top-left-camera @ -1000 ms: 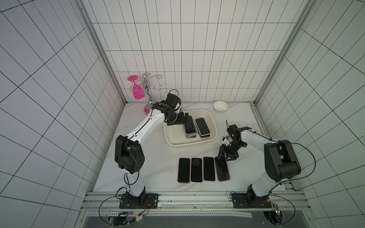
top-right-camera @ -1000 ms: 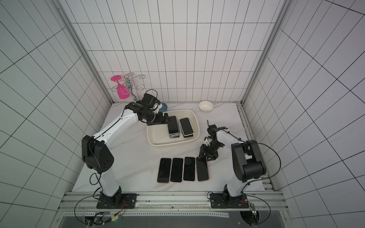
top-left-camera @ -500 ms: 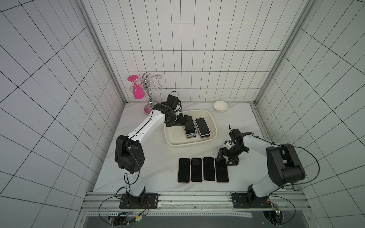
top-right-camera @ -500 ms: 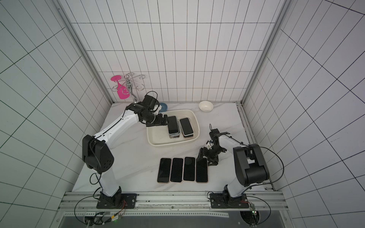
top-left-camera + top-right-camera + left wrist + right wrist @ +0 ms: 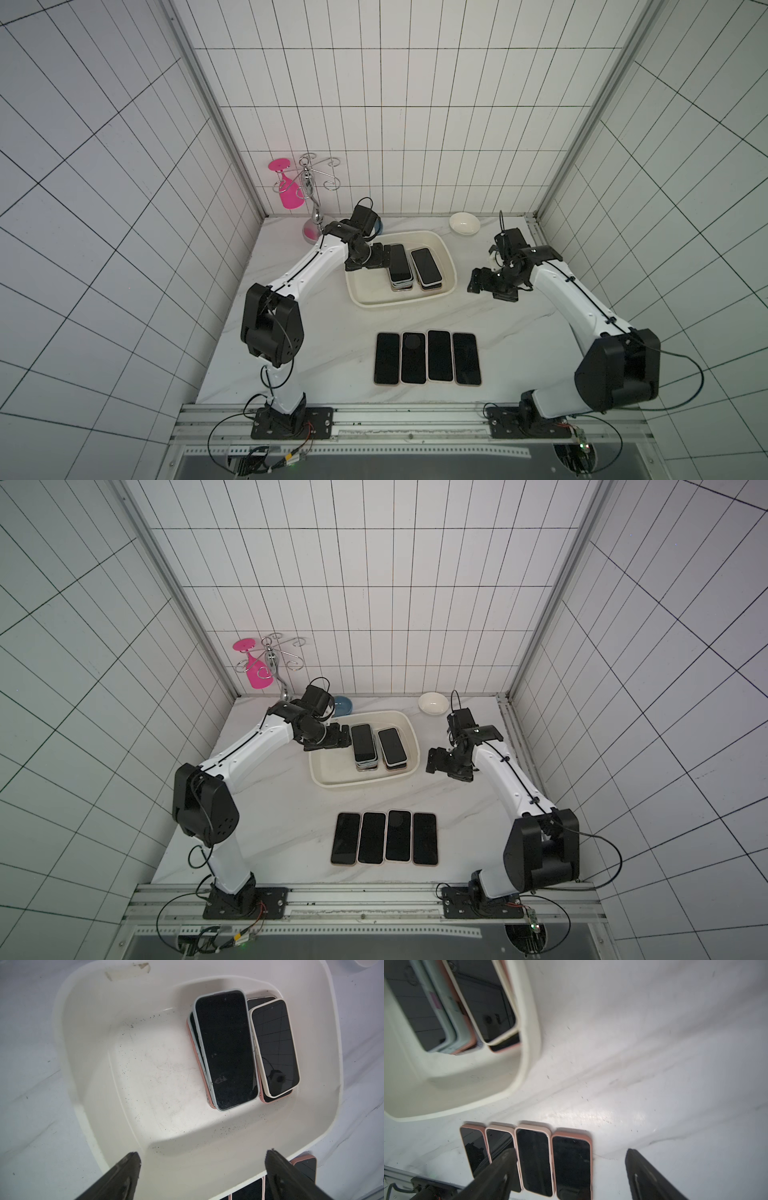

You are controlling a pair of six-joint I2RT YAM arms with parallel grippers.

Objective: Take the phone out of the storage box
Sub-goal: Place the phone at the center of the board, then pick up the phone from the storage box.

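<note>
The cream storage box (image 5: pixel 365 301) (image 5: pixel 332 780) stands mid-table and holds two stacks of dark-screened phones, one stack (image 5: pixel 400 262) (image 5: pixel 226 1047) beside the other (image 5: pixel 426 266) (image 5: pixel 274 1047). My left gripper (image 5: pixel 380 259) (image 5: pixel 203 1156) hangs open over the box's left part, next to the nearer stack, with nothing between its fingers. Right of the box and apart from it, my right gripper (image 5: pixel 476 282) (image 5: pixel 571 1153) stands open and empty above the table. A row of several phones (image 5: pixel 428 358) (image 5: pixel 533 1157) lies flat in front of the box.
A small white bowl (image 5: pixel 464 223) sits at the back right and a blue bowl (image 5: pixel 343 705) behind the box. A metal rack (image 5: pixel 309 187) with a pink glass (image 5: pixel 286 191) stands at the back left. Tiled walls close three sides.
My right gripper opened and let go of the rightmost phone of the row, then rose and drew back toward the box's right side. The left arm barely moved.
</note>
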